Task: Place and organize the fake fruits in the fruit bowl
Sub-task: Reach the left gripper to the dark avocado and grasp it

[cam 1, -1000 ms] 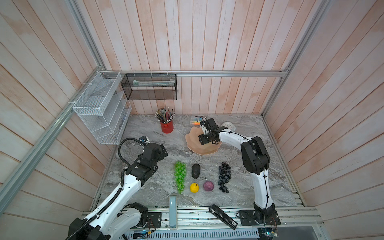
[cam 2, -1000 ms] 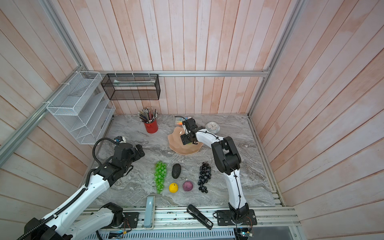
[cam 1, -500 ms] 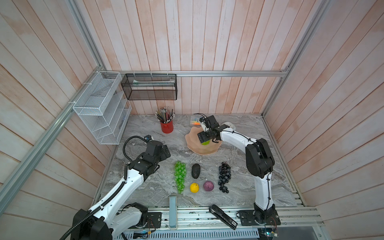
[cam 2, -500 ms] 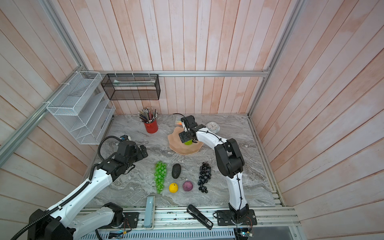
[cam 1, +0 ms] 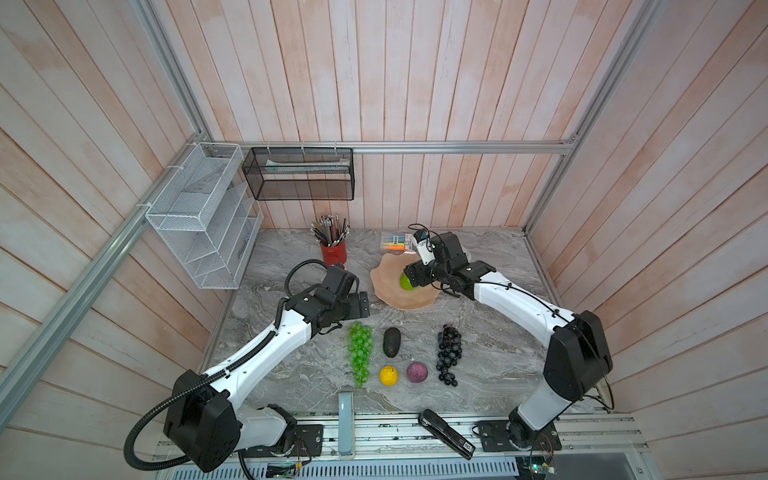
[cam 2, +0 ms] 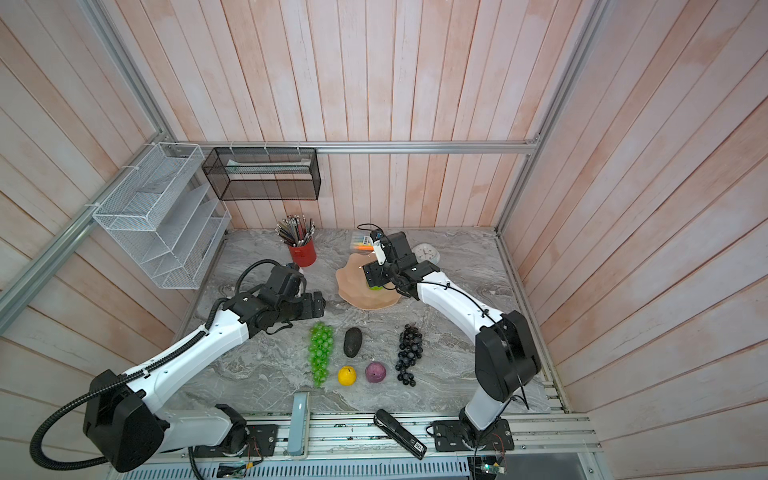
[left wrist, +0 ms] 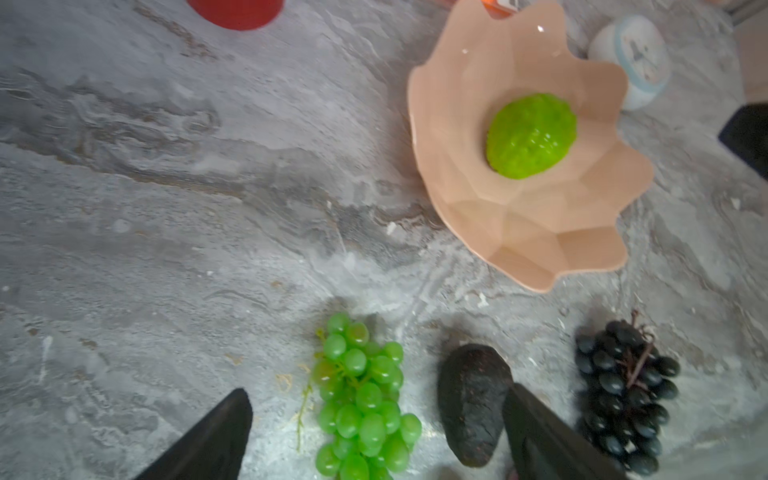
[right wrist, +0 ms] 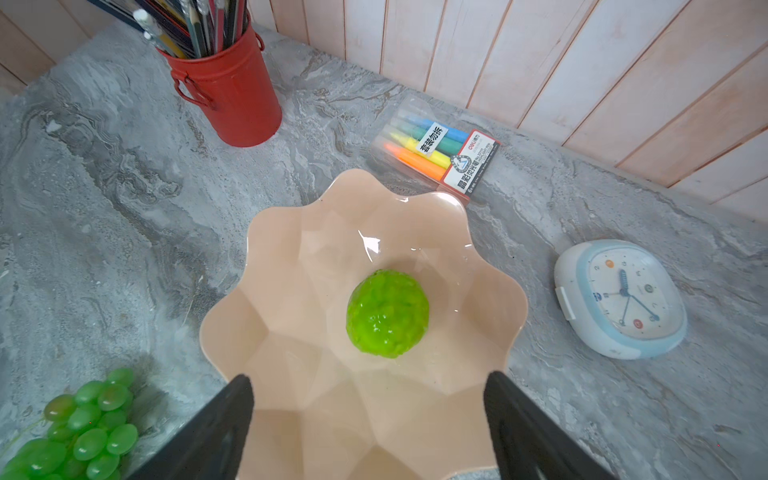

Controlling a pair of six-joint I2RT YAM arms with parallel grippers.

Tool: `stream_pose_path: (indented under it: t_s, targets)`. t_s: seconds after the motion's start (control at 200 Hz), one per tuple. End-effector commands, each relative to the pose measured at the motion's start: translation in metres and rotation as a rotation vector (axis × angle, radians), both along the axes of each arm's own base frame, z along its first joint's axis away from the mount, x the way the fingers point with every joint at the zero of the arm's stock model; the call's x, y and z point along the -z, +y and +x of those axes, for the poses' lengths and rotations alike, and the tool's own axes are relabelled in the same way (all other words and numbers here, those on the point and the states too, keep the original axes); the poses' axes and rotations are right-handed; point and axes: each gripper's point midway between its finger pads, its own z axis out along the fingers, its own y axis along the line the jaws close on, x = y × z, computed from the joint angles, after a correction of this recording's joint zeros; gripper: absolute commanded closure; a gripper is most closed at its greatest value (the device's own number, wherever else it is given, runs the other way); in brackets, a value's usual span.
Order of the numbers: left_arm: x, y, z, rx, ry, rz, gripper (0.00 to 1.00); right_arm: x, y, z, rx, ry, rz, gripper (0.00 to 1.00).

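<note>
The bumpy lime-green ball (right wrist: 387, 319) lies alone in the middle of the fruit bowl (right wrist: 291, 266), which stands on the grey marbled surface (cam 1: 291, 365). The right fingers (right wrist: 532, 440) hang over the bowl's rim, spread wide apart with nothing between them.

The other five fruits lie outside the bowl, on its side toward the robot bases. The green grape bunch (cam 1: 360, 353), the avocado (cam 1: 392, 341) and the black-purple grape bunch (cam 1: 449, 353) form a row nearer the bowl. The yellow ball (cam 1: 388, 375) and the purple ball (cam 1: 417, 372) sit farther from it.

The left fingers (left wrist: 208, 444) hover beside the bowl, above the bowl-side end of the green bunch, also spread apart and empty.

On the bowl's far side are a highlighter pack (right wrist: 436, 153) just beside its rim, a white clock (right wrist: 621, 299) and a red pencil cup (right wrist: 228, 95).
</note>
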Motion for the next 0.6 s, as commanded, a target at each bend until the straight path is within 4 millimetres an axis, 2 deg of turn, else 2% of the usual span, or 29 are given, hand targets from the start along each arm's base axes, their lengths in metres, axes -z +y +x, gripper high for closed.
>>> stream_pose_path:
  t_s: [0.0,0.15,0.295,0.47,0.595]
  targets:
    - [0.001,-0.022,-0.01,0.071,0.049,0.012,0.08,-0.006,-0.008,-0.005,0.027,-0.012,0.055,0.14]
    - [0.004,-0.055,-0.015,0.143,0.085,0.057,0.14,0.003,-0.03,-0.014,0.081,0.008,0.104,0.16]
    - [0.023,-0.084,-0.024,0.199,0.132,0.053,0.2,0.001,-0.047,-0.016,0.116,0.015,0.151,0.18]
    - [0.05,-0.099,-0.026,0.231,0.191,0.051,0.26,0.006,-0.057,-0.021,0.14,0.011,0.129,0.18]
    - [0.071,-0.103,-0.031,0.263,0.237,0.064,0.26,0.015,-0.061,-0.023,0.149,0.024,0.136,0.18]
